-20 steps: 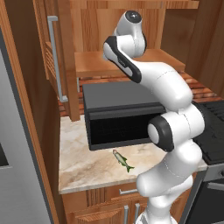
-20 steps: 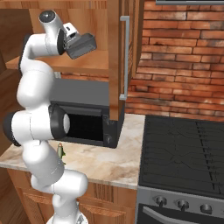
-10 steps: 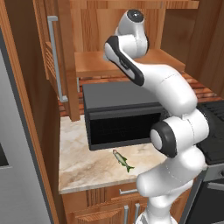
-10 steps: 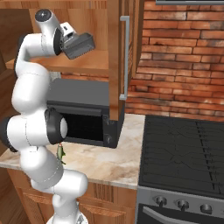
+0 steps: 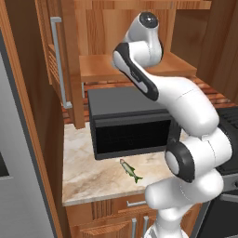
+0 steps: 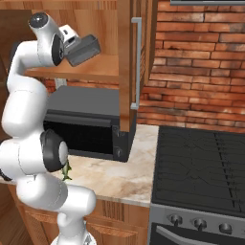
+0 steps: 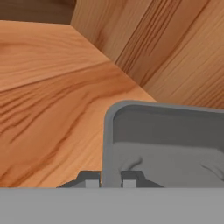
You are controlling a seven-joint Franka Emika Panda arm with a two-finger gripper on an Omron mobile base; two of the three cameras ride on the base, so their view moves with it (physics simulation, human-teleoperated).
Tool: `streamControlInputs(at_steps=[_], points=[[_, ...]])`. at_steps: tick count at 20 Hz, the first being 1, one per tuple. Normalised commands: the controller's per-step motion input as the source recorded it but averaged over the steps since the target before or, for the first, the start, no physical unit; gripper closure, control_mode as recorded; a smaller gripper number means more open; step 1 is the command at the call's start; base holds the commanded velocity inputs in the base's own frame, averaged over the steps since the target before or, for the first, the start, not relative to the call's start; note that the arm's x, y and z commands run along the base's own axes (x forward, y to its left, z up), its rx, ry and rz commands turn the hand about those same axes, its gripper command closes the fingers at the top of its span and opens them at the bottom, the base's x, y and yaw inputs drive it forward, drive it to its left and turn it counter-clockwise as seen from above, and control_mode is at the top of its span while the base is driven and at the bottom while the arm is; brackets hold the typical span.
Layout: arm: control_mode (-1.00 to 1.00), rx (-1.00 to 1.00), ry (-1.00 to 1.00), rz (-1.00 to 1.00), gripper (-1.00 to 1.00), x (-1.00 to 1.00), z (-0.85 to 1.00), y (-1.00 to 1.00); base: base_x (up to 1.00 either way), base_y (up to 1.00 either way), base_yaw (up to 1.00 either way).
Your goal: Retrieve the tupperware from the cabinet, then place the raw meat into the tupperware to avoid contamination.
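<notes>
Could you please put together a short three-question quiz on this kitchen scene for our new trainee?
1. True or false: the fish lies on the counter in front of the microwave.
2. What does the gripper hold by its rim? A) the tub B) a cabinet door handle C) the fish
3. Fill in: the gripper and the tub are raised at the open ______, above the microwave.

Key
1. True.
2. A: in the hand view the fingers pinch the tub's wall, one inside, one outside.
3. Cabinet; its wooden shelf sits under the hand.
</notes>
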Motion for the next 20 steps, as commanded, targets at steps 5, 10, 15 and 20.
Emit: streamControlInputs(at_steps=[5, 10, 15, 20], points=[[-1.00, 0.00, -0.08, 0.00, 1.00, -0.48, 0.00, 0.00, 0.00, 0.00, 0.00], [-1.00, 0.00, -0.04, 0.00, 1.00, -0.52, 0.00, 0.00, 0.00, 0.00, 0.00], [-1.00, 0.00, 0.00, 0.00, 1.00, -0.53, 0.02, 0.00, 0.00, 0.00, 0.00], [-1.00, 0.00, 0.00, 0.00, 1.00, -0.51, 0.06, 0.00, 0.00, 0.00, 0.00]])
